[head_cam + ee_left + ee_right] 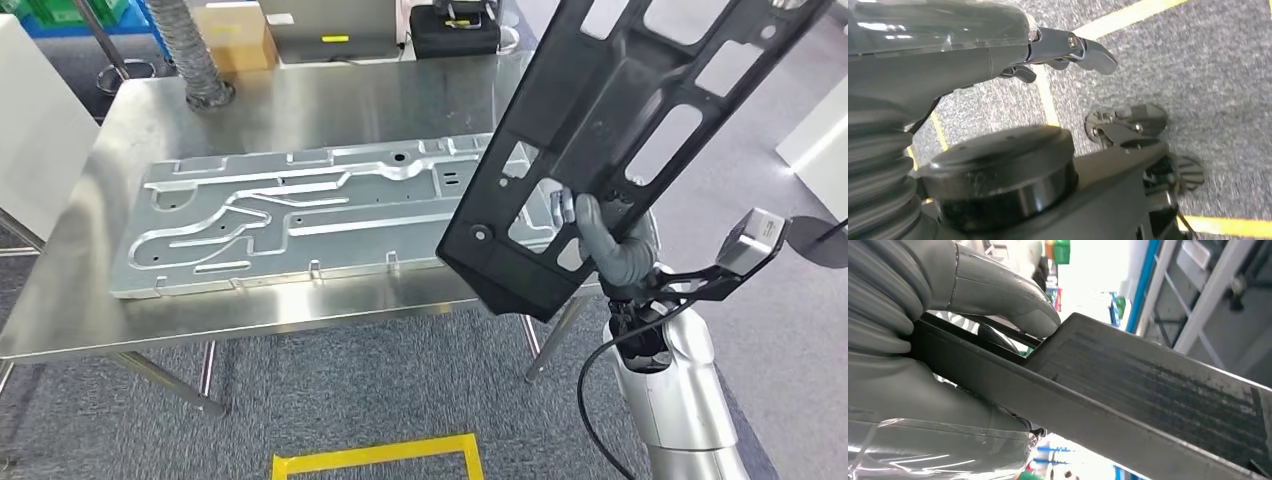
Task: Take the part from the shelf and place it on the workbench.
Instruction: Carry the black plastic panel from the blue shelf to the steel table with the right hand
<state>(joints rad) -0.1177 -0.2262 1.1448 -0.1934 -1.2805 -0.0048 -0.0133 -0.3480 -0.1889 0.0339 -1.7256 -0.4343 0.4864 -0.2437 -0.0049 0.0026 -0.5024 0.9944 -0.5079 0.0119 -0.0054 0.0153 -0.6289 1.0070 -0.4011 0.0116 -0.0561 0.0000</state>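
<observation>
The part [610, 130] sits clamped in the right hand's fingers [600, 235], tilted up over the worktop's [300, 110] right end; left of the fingers, a metal panel [300, 215] lies flat on it.

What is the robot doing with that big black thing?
The robot is carrying a black plastic frame full of cut-out holes in its right hand. It grips the frame near its lower end and holds it tilted up in the air by the right end of a shiny steel workbench. A big silver metal panel already lies flat on the bench. The left hand hangs down over the grey floor with nothing in it. The frame is not set down yet.
</observation>
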